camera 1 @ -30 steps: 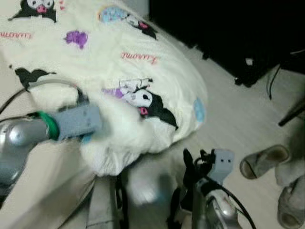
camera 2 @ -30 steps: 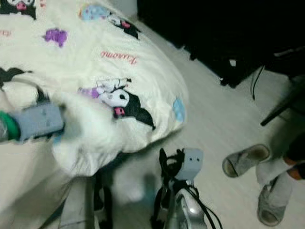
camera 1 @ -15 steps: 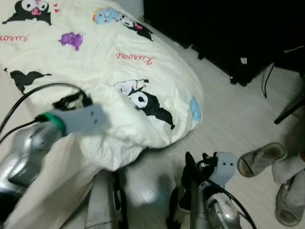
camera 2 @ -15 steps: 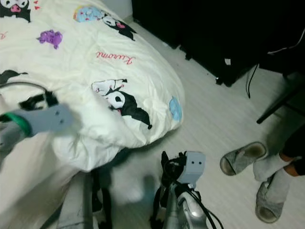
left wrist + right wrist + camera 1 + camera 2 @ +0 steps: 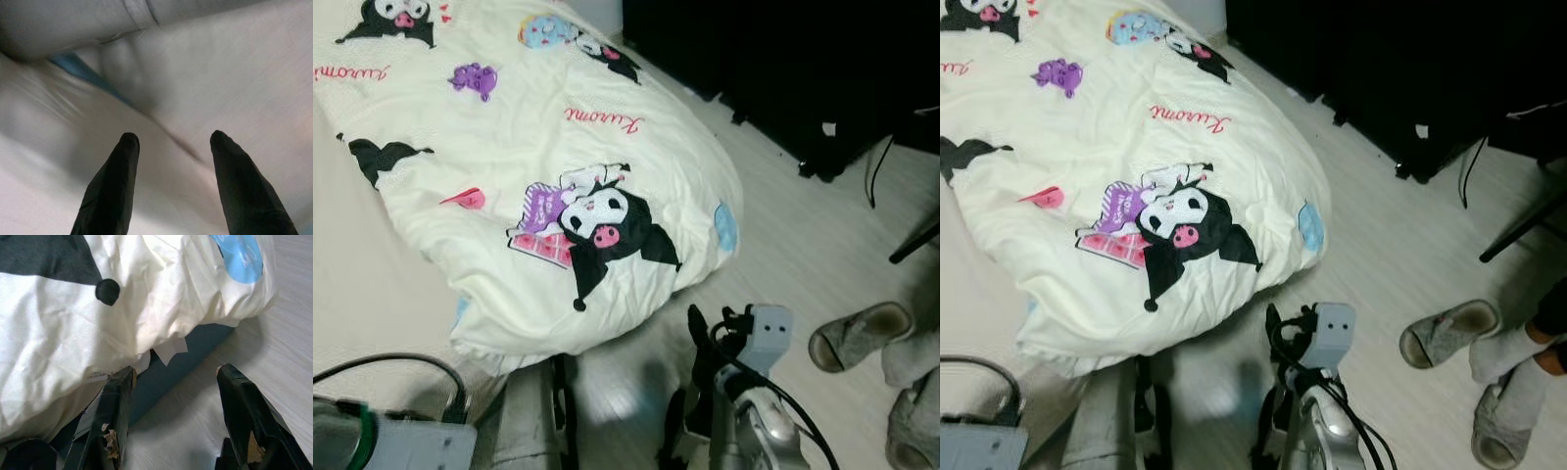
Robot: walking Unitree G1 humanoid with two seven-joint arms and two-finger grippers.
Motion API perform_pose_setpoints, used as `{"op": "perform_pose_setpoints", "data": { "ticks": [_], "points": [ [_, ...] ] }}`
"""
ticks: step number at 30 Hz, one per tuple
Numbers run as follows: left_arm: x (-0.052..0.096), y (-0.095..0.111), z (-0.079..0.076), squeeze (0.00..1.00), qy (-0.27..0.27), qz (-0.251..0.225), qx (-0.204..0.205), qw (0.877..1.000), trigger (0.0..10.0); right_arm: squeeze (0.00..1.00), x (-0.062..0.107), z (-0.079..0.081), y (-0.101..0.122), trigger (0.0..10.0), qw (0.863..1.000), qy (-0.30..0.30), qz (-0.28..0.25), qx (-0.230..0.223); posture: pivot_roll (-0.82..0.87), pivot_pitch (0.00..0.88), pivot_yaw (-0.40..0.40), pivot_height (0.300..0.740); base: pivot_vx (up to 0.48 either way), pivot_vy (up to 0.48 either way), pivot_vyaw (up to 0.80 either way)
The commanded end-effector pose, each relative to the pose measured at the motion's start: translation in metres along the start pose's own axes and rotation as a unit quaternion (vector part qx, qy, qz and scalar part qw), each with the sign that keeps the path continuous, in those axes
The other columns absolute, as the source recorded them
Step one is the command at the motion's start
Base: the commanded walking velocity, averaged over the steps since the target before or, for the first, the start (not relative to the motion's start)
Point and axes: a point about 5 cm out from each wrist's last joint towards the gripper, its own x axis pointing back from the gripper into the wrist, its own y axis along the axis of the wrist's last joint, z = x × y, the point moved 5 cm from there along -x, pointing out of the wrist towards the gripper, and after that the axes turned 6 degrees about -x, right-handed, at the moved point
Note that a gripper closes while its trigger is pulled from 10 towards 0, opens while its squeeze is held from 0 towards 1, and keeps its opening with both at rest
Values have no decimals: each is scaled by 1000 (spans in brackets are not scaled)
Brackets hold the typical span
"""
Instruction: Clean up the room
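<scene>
Seemingly the tidying is partway: from the left eye view, the cream duvet (image 5: pixel 538 186) lies spread over the bed (image 5: pixel 362 294), its corner overhanging the floor (image 5: pixel 803 255), still to be straightened; a person's slippers (image 5: pixel 857 333) stand close by, possibly in the way. From the left wrist view, the left gripper (image 5: pixel 171 186) is spread apart, empty, over pale sheet. From the right wrist view, the right gripper (image 5: pixel 171 426) gapes empty below the duvet's hanging edge

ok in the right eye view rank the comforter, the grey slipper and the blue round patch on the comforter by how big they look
1. Comforter, by far the largest.
2. Grey slipper.
3. Blue round patch, smallest; it curves over the comforter's edge, so part may be hidden.
</scene>
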Motion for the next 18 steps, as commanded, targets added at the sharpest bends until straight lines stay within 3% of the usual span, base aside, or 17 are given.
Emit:
{"op": "perform_pose_setpoints", "data": {
  "ticks": [1, 2, 3, 4, 7, 8, 9, 10, 11, 12, 14, 16, 18],
  "points": [
    [-1, -3, -5, 0, -7, 7, 1, 1000, 10000, 0, 8, -6, -12, 10000, 1000, -11, 20, -7, 113, 310, 93, 592, 0, 0, 0],
    [3, -10, 9, 0, 33, 23, 18, 999, 10000, 0, 9, -8, -12, 10000, 1000, -13, 20, -6, 113, 310, 93, 592, 0, 0, 0],
    [8, -16, 33, 0, 99, 38, 37, 994, 10000, 0, 9, -9, -13, 10000, 1000, -14, 21, -6, 113, 310, 93, 592, 0, 0, 0],
    [19, -25, 74, 0, 207, 65, 58, 974, 10000, 0, 9, -10, -13, 10000, 1000, -15, 21, -6, 114, 308, 88, 592, 0, 0, 0],
    [19, -25, 74, 0, 207, 65, 58, 974, 10000, 0, 9, -10, -13, 10000, 1000, -15, 21, -6, 114, 308, 88, 592, 0, 0, 0],
    [58, -28, 153, 0, 424, 68, 121, 895, 10000, 0, 7, -9, -12, 10000, 1000, -16, 20, -7, 114, 308, 88, 592, 0, 0, 0],
    [58, -28, 153, 0, 424, 68, 121, 895, 10000, 0, 7, -9, -12, 10000, 1000, -16, 20, -7, 114, 308, 88, 592, 0, 0, 0],
    [78, -20, 181, 0, 502, 43, 151, 851, 10000, 0, 7, -9, -12, 10000, 1000, -15, 19, -7, 114, 308, 88, 592, 0, 0, 0],
    [78, -20, 181, 0, 502, 43, 151, 851, 10000, 0, 7, -9, -12, 10000, 1000, -15, 19, -7, 114, 308, 88, 592, 0, 0, 0],
    [93, -13, 197, 0, 552, 22, 160, 818, 10000, 0, 6, -7, -11, 10000, 1000, -14, 18, -8, 101, 309, 92, 592, 0, 0, 0],
    [107, -2, 210, 0, 594, 11, 140, 792, 10000, 0, 7, -7, -11, 10000, 1000, -15, 16, -9, 101, 309, 92, 592, 0, 0, 0],
    [110, 0, 211, 0, 605, 10, 130, 786, 10000, 0, 8, -7, -11, 10000, 1000, -17, 17, -9, 101, 309, 92, 592, 0, 0, 0],
    [107, 4, 211, 0, 599, 1, 130, 790, 10000, 0, 9, -8, -12, 10000, 1000, -18, 17, -10, 101, 309, 92, 592, 0, 0, 0]
  ]
}}
